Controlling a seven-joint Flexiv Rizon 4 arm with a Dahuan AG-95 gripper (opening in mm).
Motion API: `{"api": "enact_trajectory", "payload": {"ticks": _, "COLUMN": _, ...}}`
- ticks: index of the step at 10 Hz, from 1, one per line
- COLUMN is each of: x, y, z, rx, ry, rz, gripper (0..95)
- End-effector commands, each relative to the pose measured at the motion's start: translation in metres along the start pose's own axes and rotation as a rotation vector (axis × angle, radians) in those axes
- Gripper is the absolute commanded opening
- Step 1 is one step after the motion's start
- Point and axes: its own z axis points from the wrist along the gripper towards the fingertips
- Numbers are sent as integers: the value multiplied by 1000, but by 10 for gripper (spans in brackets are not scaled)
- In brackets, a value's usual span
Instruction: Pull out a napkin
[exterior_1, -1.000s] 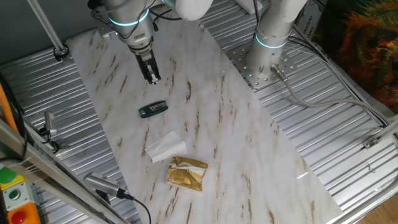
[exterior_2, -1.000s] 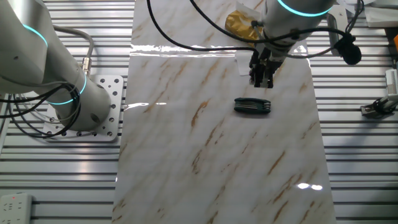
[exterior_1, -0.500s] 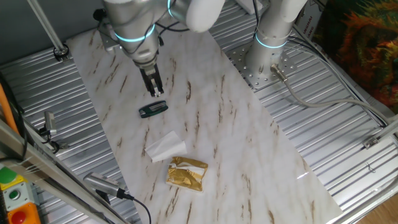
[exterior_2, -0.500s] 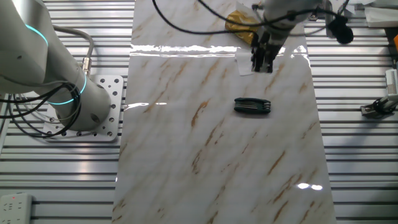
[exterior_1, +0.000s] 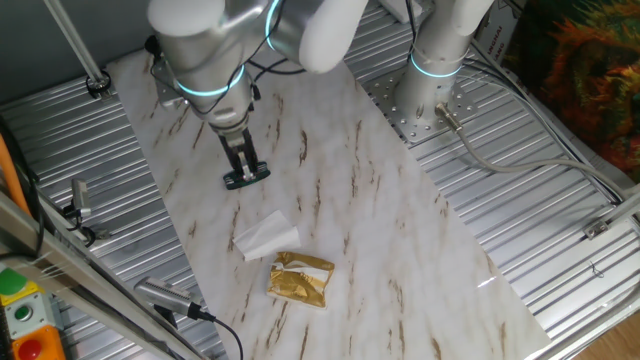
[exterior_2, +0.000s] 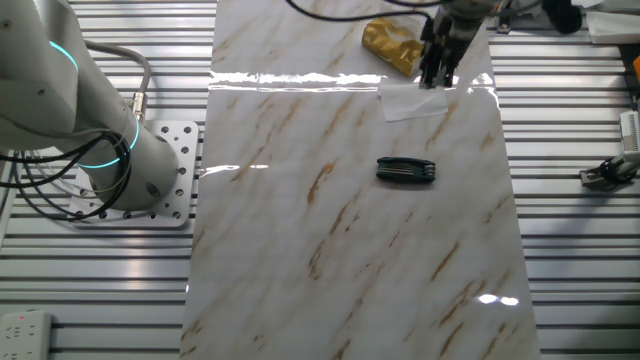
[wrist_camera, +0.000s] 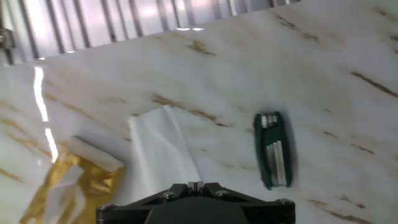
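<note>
A shiny gold foil packet (exterior_1: 300, 280) lies on the marble sheet (exterior_1: 400, 230); it also shows in the other fixed view (exterior_2: 392, 45) and the hand view (wrist_camera: 65, 186). A short white strip (wrist_camera: 93, 154) shows at the packet's end. A creased white napkin lies beside the packet. My gripper (exterior_1: 247, 168) (exterior_2: 433, 82) (wrist_camera: 196, 185) is shut and empty. It hangs above the table between the tool and the napkin, apart from both.
A dark green folding multi-tool (exterior_1: 246, 179) (exterior_2: 405, 170) (wrist_camera: 273, 149) lies on the marble. A second arm's base (exterior_1: 435, 90) (exterior_2: 120, 150) stands beside the sheet. Ribbed metal table (exterior_1: 560, 230) surrounds the marble, with clamps and cables at its edges.
My gripper has moved toward the white napkin and gold packet. It stays shut. Nothing on the table has moved.
</note>
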Motion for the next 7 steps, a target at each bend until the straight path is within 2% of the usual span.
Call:
{"api": "enact_trajectory", "payload": {"ticks": 1, "x": 2, "y": 16, "z": 0, "rx": 5, "ry": -4, "rz": -19, "gripper": 0}}
{"api": "enact_trajectory", "payload": {"ticks": 3, "x": 2, "y": 23, "z": 0, "rx": -4, "ry": -10, "rz": -51, "gripper": 0}}
{"api": "enact_trajectory", "payload": {"ticks": 4, "x": -1, "y": 27, "z": -3, "rx": -27, "ry": -7, "rz": -57, "gripper": 0}}
{"api": "enact_trajectory", "payload": {"ticks": 7, "x": -3, "y": 31, "z": -4, "rx": -22, "ry": -12, "rz": -80, "gripper": 0}}
